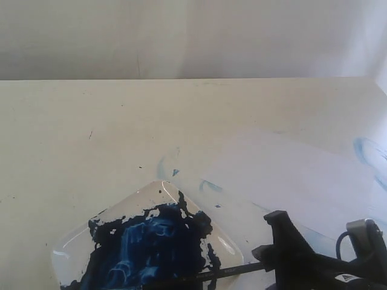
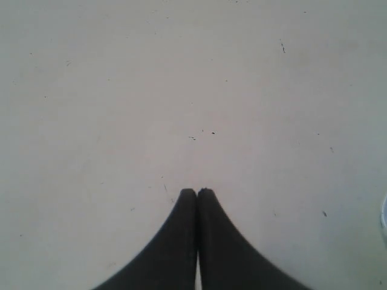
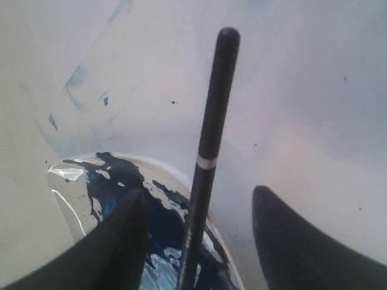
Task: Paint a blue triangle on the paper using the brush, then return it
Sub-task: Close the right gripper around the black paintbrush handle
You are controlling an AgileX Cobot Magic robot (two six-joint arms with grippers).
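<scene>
Currently: brush (image 3: pixel 210 139), loose across the rim of the paint dish (image 1: pixel 163 184) at the tabletop's near edge, between your right gripper's (image 3: pixel 199 193) spread, empty jaws; left gripper (image 2: pixel 198 192) pinched closed on nothing; hazard: graze it as you move and it may roll, smearing the paper (image 1: pixel 290 175).

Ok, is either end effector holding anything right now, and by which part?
Nothing is held. The right end effector is open, with the brush handle lying untouched between its jaws. The left end effector is shut on nothing.

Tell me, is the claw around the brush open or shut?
Open: the right gripper has fingers wide apart, the brush between them, untouched.
</scene>
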